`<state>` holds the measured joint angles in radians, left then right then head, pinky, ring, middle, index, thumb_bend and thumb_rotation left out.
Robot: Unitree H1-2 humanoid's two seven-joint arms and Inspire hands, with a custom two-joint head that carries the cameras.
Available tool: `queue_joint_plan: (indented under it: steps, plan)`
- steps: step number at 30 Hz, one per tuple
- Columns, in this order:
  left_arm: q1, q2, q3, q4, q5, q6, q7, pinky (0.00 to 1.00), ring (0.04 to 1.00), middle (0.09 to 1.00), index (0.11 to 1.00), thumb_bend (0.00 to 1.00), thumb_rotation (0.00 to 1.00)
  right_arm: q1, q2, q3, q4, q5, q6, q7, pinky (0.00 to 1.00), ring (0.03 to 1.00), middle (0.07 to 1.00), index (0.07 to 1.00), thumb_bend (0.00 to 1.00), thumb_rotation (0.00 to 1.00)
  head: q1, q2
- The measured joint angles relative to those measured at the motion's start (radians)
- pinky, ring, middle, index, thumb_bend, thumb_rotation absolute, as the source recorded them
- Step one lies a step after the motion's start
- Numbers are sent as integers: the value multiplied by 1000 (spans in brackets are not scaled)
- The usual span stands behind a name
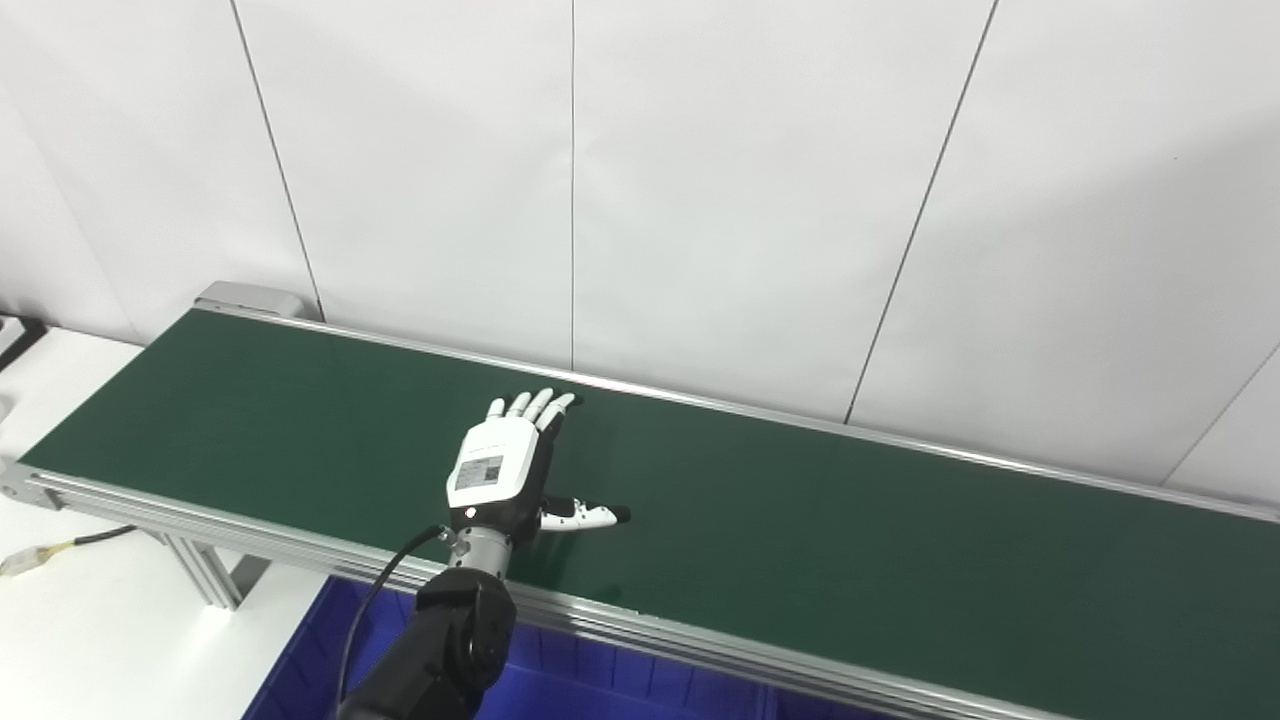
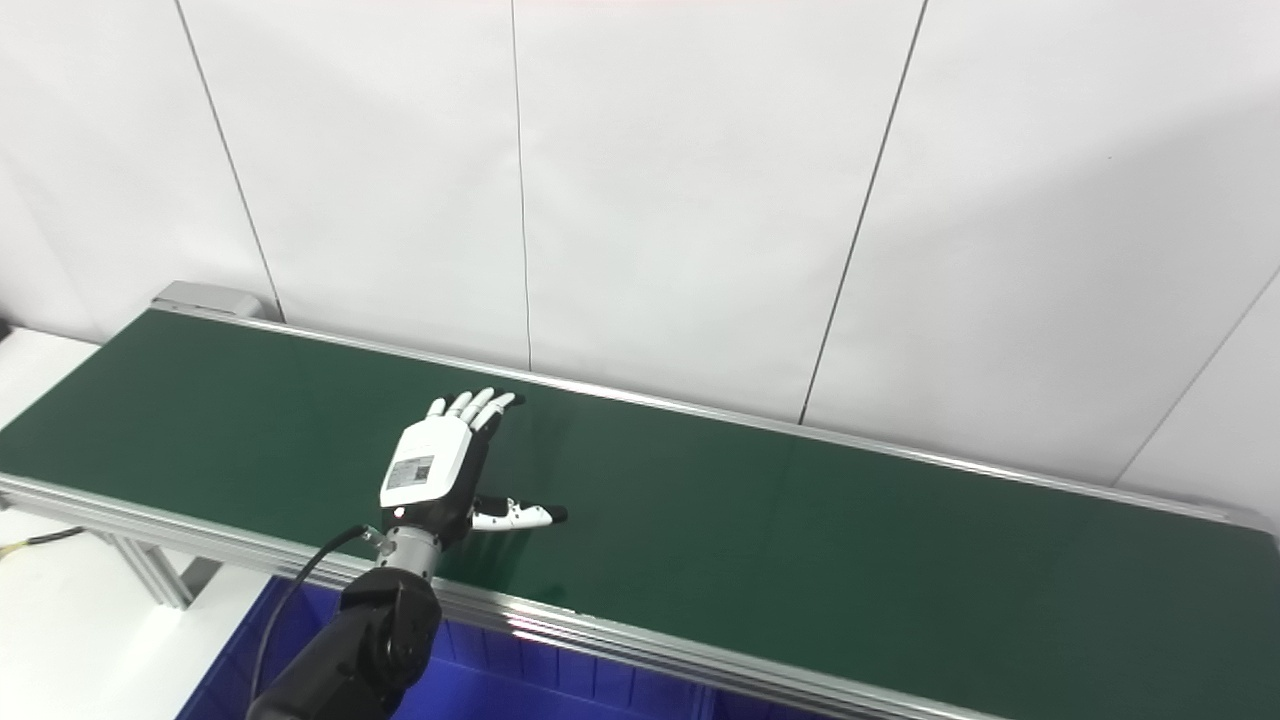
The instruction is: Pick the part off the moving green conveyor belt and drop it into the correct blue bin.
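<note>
My left hand (image 1: 505,460) hovers over the middle of the green conveyor belt (image 1: 800,530), palm down. Its fingers (image 1: 535,405) stretch toward the belt's far rail and the thumb (image 1: 590,515) sticks out to the right. The hand is open and holds nothing. No part shows anywhere on the belt in either view. A blue bin (image 1: 560,680) sits below the belt's near rail, under my left forearm; only its top edge and ribbed wall show. My right hand is out of sight.
An aluminium rail (image 1: 300,545) runs along the belt's near side, with a support leg (image 1: 205,575) at the left. A white table (image 1: 80,620) with a cable and connector (image 1: 30,555) lies to the left. White wall panels (image 2: 700,200) stand behind the belt.
</note>
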<state>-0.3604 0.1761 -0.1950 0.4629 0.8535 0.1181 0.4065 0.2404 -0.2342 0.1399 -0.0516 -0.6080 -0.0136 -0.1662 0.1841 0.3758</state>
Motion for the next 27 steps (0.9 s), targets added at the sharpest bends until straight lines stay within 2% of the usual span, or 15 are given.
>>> queue_joint_plan:
  steps: [5,14,21,27]
  plan:
    - [-1,6,2,-1,-16,51,-10,1000,960,942,890,860,322,0,0,0,0,-1,0,0,581,625,646,800,791,60,-6,0]
    - [-18,8,0,43,-40,56,-6,1000,957,942,884,855,256,0,0,0,0,2,0,0,578,626,648,802,787,81,-3,3]
    - [-18,17,7,61,-66,60,-4,1000,948,936,880,852,246,0,0,0,0,0,0,0,571,626,650,801,787,90,-5,3]
    - [-19,20,10,99,-81,71,5,970,927,935,870,844,211,1,0,0,-1,1,0,0,569,625,650,804,779,90,-5,9]
